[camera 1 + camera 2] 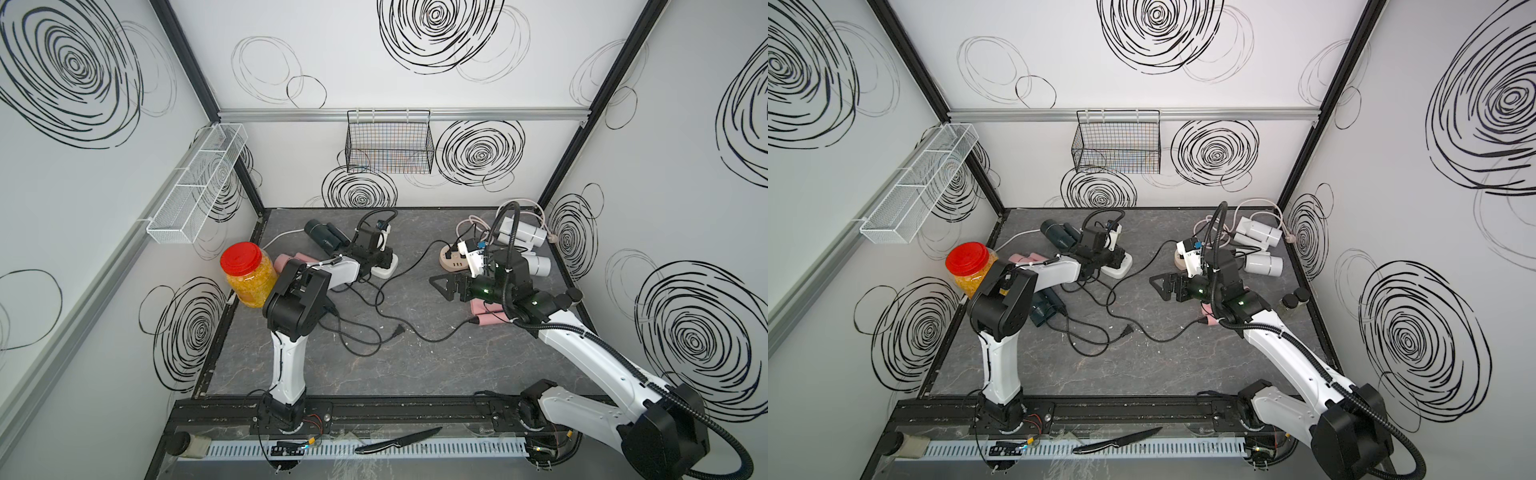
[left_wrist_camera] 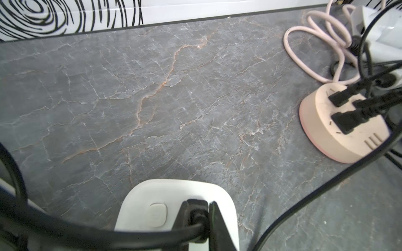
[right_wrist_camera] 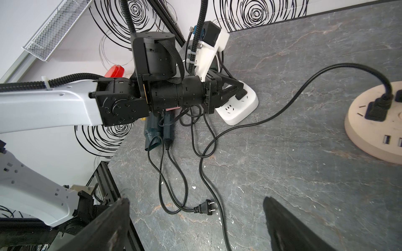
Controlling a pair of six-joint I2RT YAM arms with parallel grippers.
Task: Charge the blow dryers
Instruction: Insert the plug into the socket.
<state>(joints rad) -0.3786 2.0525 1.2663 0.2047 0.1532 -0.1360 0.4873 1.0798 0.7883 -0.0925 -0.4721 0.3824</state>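
Looking down in both top views, I find the blow dryers (image 1: 538, 266) split into two clusters at the back of the grey, marble-veined table (image 1: 415, 374). A dark teal dryer (image 1: 322, 237) and a pink dryer (image 1: 286, 262) lie left of centre, the white dryers (image 1: 524, 236) sit in the upper right, and a second pink dryer (image 1: 492, 318) is half hidden under my right arm. Each cluster lies near an outlet, I judge so the thin cords reach: the white power strip (image 1: 388, 270) on the left, the round beige hub (image 1: 451, 261) on the right. My left gripper (image 1: 380, 259) is down on the strip. My right gripper (image 1: 442, 284) hangs over mid-table, jaws spread and empty. A second teal dryer (image 1: 1044, 309) shows in a top view beside the left arm's elbow.

From the left wrist, that gripper is clenched on a black plug (image 2: 196, 211) — blocky, rubbery — held against the strip's smooth rounded top next to its switch; I judge I'm seating it. The hub beyond has black hub plugs (image 2: 345, 120) standing in its matte face.

From the right wrist, one two-pin loose plug (image 3: 206, 207) lies flat on the stone-look surface, its cord looping back toward the second teal dryer — not yet powered.
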